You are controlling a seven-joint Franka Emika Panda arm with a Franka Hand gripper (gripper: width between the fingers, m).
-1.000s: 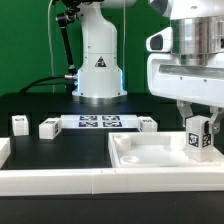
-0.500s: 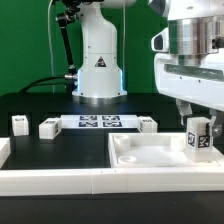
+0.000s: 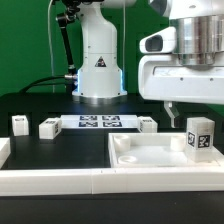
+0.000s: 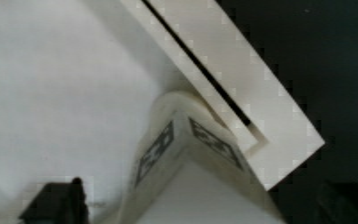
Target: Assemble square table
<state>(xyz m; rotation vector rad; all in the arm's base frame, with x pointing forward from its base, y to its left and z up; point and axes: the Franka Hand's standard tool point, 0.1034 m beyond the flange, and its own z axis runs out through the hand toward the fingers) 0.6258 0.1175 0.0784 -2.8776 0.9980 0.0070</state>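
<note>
One leg (image 3: 199, 137) stands on the square table (image 3: 150, 160) (its corner); tool (image 3: 195, 108) above, spread wide, empty.

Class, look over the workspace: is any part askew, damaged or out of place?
Nothing stands out. One leg stands upright on a corner of the square tabletop; three other legs rest loose on the black table. No damage shows.

The arm's white pedestal (image 3: 98, 60) is wearing a black triangle mark and glowing blue at its foot. Black cables (image 3: 62, 45) are trailing down the exterior view's left. The white wrist block (image 3: 185, 72) is carrying a grey collar.
</note>
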